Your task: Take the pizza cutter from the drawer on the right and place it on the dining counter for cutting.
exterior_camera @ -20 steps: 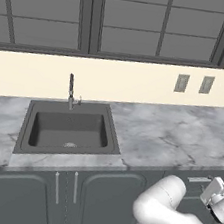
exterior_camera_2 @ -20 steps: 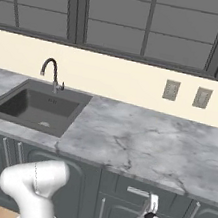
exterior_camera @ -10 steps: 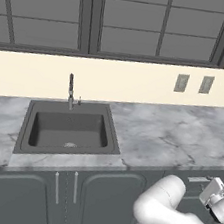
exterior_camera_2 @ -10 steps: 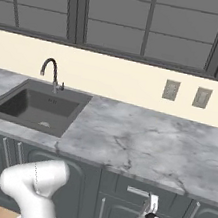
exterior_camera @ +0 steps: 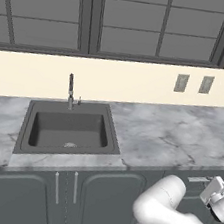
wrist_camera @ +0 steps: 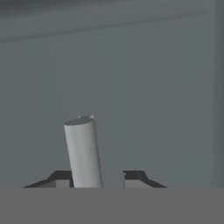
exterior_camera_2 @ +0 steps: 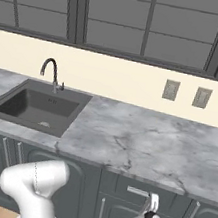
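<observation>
So the gripper point(wrist_camera: 97, 177) is right up against the front of the drawer point(exterior_camera_2: 140, 188), low on the right side under the marble worktop point(exterior_camera_2: 140, 142). In the hand view the silver bar handle point(wrist_camera: 83, 151) sits between the two fingertips, touching the left one with a gap to the right one — so I'd call the claw partly spread around the bar, not clamped on it.

Best way to do this step, I reckon: finish the squeeze so both tips press the bar, then pull straight out toward the near side, level, no twisting — otherwise the round bar could slip out.

The pizza cutter is presumably inside the closed drawer.
</observation>
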